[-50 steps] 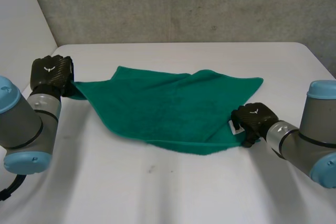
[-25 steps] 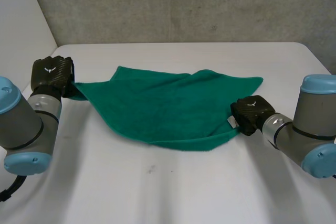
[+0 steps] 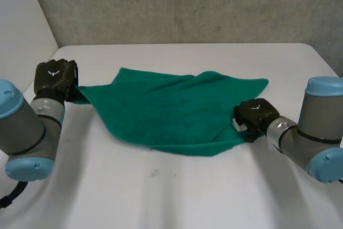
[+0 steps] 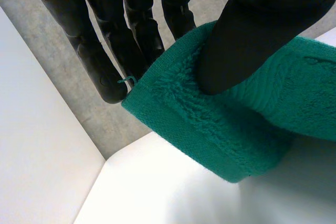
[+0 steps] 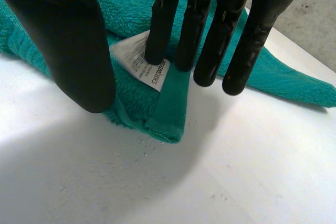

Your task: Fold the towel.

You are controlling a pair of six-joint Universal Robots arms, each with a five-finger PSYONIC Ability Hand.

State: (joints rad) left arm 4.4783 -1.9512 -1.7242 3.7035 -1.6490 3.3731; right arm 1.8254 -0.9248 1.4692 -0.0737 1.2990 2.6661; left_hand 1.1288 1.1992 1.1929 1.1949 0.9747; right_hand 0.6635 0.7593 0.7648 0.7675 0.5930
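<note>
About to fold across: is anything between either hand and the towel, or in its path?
Nothing visible. The left hand pinches one corner of the towel, the right hand is half open over the corner by its label.

Green towel (image 3: 171, 111) rumpled; spread on table.

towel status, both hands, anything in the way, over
Left hand pinches towel's left corner. Right hand is half open at its near right corner by the white label. Towel spread, rumpled, fold not yet done. Nothing in the way.
</note>
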